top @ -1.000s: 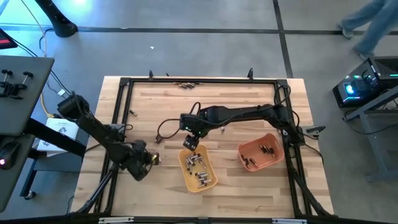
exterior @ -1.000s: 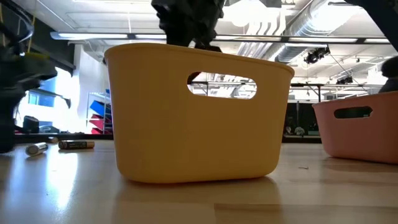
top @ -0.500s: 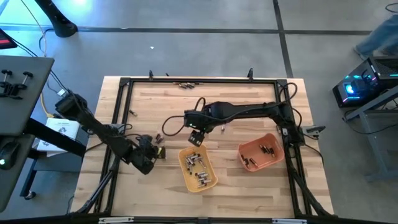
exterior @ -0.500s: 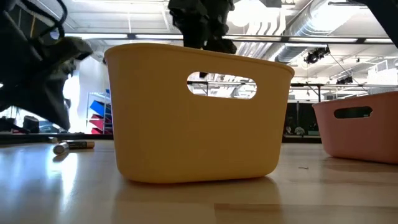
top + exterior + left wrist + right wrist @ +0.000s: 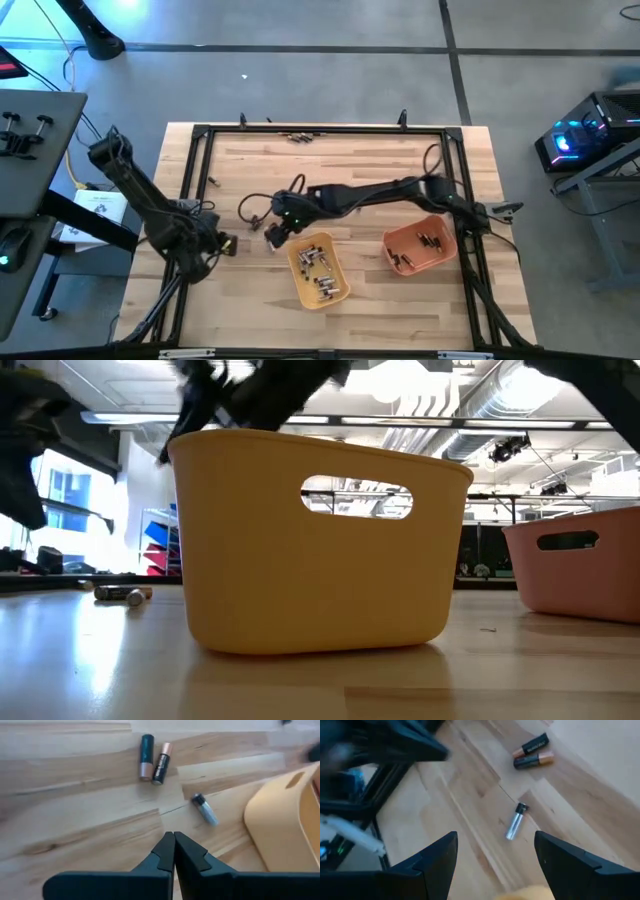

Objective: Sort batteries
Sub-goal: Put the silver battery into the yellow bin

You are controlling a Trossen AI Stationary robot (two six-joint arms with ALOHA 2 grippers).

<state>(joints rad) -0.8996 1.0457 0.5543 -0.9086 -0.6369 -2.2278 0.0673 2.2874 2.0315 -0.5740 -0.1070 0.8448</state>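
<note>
Presently, the batteries fall into several groups. A heap of small silvery and dark cylindrical cells (image 5: 318, 272) lies in the yellow plastic tray (image 5: 341, 288), and a few more cells (image 5: 430, 241) lie in the orange plastic tray (image 5: 396, 240), so part of the sort appears done. Loose cells remain on the pale wooden surface (image 5: 370, 160): a silvery-grey cell with a dark cap (image 5: 515, 821), a pair of dark, copper-ended cells (image 5: 534, 752) near it, and a short row of cells (image 5: 299, 135) at the far edge, well apart from both trays. By this showing the work is perhaps half complete.

The silvery-grey cell lies flat, alone, beside the yellow tray; its long axis runs slantwise across the wood grain, dark-capped end toward the pair. The two copper-ended cells lie flat, side by side and nearly parallel, touching or almost so.

The right pincer (image 5: 495, 855) hangs over the surface just beside the yellow tray, fingers spread wide and empty, the silvery-grey cell lying ahead between them. The left pincer (image 5: 174, 851) waits near the left side of the surface, fingers pressed together on nothing.
</note>
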